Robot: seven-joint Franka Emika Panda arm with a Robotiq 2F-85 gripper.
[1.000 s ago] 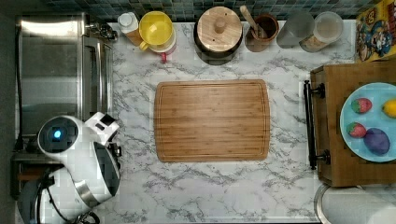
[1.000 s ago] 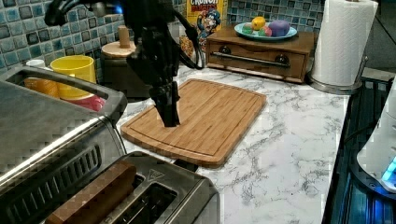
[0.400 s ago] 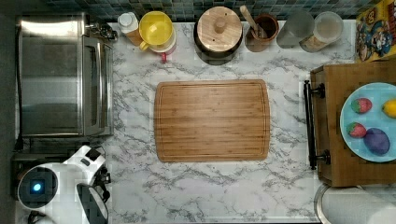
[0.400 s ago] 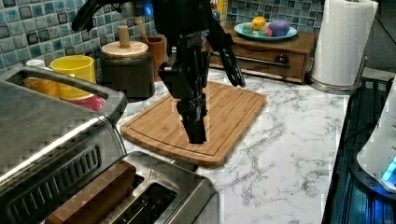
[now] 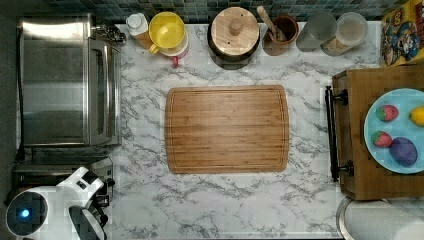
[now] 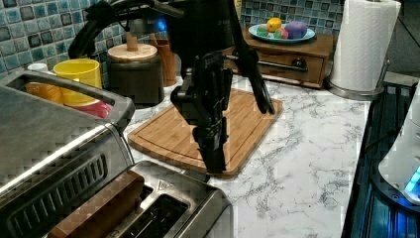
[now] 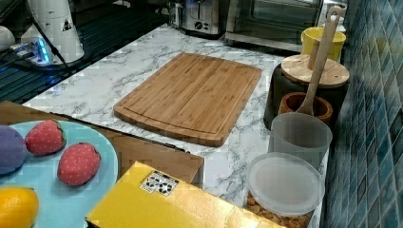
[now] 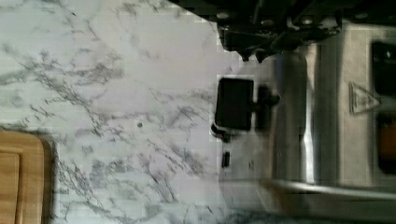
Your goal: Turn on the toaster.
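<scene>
Your toaster (image 6: 163,208) sits at about 7 o'clock in the top view, just below the toaster oven (image 5: 67,80) on the marble counter (image 5: 225,205). Your gripper (image 6: 214,166) hangs point-down just above the toaster's lever end, in front of the cutting board (image 6: 198,129). You can see the black lever (image 8: 235,103) near the fingertips in the wrist view. Fingers look pressed together, gripping nothing.
</scene>
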